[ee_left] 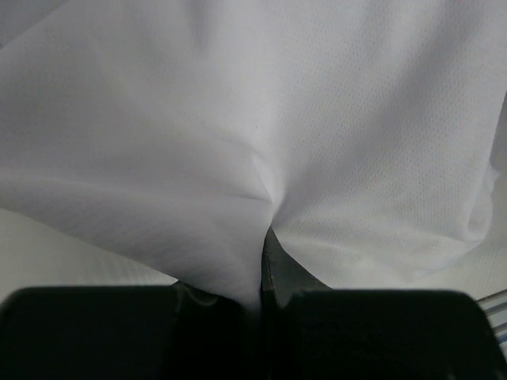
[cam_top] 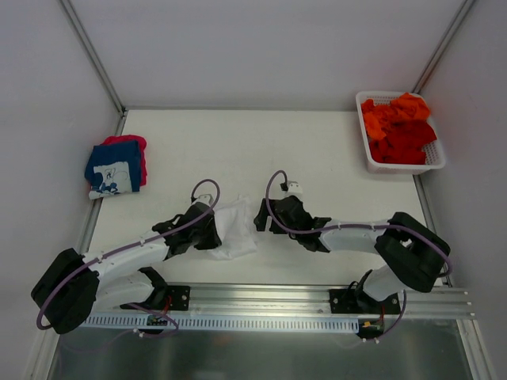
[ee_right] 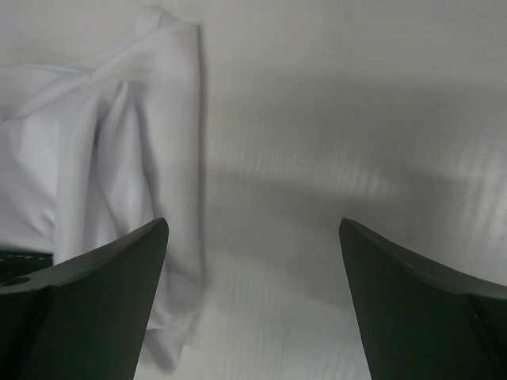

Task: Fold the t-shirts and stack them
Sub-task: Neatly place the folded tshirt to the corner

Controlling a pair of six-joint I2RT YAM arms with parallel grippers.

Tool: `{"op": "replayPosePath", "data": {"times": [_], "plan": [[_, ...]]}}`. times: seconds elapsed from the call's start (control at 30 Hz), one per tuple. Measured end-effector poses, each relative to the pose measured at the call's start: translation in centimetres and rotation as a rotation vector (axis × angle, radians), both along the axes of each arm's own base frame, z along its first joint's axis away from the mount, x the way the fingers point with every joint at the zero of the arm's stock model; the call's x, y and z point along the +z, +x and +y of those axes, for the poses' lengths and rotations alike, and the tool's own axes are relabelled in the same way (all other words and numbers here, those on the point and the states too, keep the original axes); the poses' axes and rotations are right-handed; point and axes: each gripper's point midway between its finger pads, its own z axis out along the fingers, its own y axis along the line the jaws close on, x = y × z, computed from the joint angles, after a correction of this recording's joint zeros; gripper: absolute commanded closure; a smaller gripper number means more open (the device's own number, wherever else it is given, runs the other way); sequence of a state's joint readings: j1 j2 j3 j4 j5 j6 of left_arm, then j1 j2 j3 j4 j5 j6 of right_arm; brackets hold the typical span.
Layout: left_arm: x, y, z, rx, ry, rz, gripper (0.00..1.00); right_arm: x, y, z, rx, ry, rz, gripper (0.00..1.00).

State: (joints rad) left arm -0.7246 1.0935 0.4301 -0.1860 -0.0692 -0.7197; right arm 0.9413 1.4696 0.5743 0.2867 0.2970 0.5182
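A crumpled white t-shirt [cam_top: 234, 228] lies near the front middle of the table. My left gripper [cam_top: 212, 234] is shut on its left side; in the left wrist view the white cloth [ee_left: 253, 134] fills the frame and pinches down between the fingers [ee_left: 281, 265]. My right gripper [cam_top: 261, 218] hovers just right of the shirt, open, with only bare table between its fingers [ee_right: 119, 277]; the white t-shirt's edge [ee_right: 119, 158] lies at its left. A folded stack sits at the far left: a navy t-shirt with white print [cam_top: 115, 168] on a pink-red one [cam_top: 131, 142].
A white lattice basket [cam_top: 435, 158] at the back right holds orange and red t-shirts [cam_top: 398, 127]. Metal frame posts run along both sides of the table. A metal rail [cam_top: 269, 305] carrying the arm bases runs along the near edge.
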Motion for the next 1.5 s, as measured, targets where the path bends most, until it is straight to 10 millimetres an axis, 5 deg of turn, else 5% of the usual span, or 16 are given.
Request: {"op": "replayPosePath", "data": {"times": [0.2, 0.43, 1.5], "plan": [[0.0, 0.3, -0.2, 0.007, -0.035, -0.036, 1.0, 0.6, 1.1, 3.7, 0.065, 0.134, 0.012, 0.07], [0.0, 0.7, -0.6, 0.018, -0.059, -0.052, 1.0, 1.7, 1.6, 5.1, 0.093, 0.234, 0.014, 0.07], [-0.1, 1.9, -1.8, 0.019, -0.091, -0.079, 1.0, 3.8, -0.1, 6.6, 0.159, 0.389, 0.027, 0.08]]}}
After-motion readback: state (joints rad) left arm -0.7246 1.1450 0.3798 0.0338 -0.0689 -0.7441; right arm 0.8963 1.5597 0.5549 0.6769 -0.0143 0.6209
